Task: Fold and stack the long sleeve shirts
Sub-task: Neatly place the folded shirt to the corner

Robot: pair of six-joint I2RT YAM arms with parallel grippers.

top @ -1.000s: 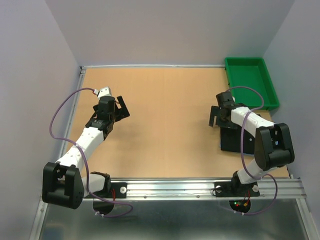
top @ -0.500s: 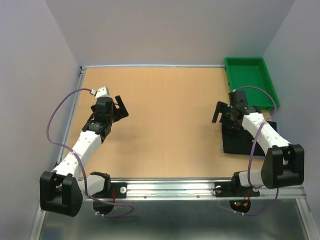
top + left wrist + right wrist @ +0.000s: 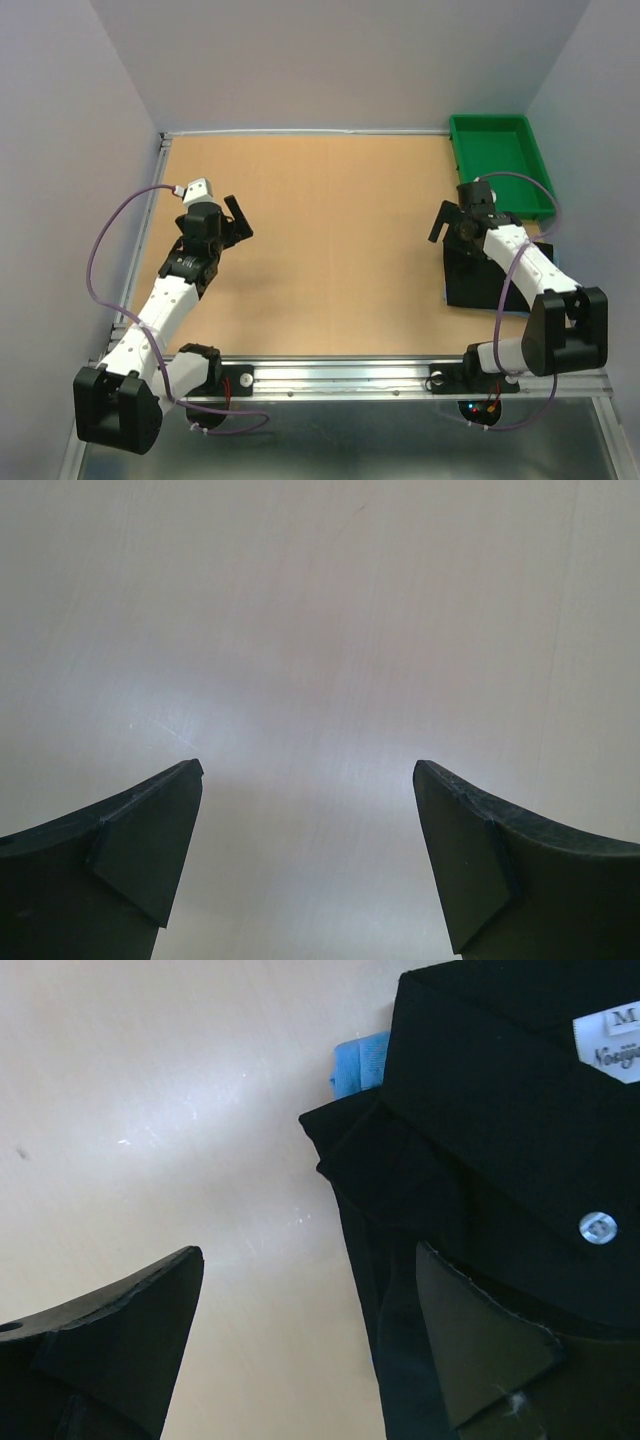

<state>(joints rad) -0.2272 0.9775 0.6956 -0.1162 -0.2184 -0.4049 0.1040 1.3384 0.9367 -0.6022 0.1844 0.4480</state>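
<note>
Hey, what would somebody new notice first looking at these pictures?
Probably the bright green tray in the far right corner of the table. Next comes the folded black shirt near the right edge, with a sliver of light blue shirt peeking from under it and the right gripper over its collar end, jaws open. The left gripper hangs open over bare tabletop.

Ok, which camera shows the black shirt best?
The right wrist view: the black shirt fills its right side, showing collar, white button and neck label. The top external view shows the shirt as a dark folded rectangle partly under the right arm. The left wrist view shows table, no shirt.
</note>
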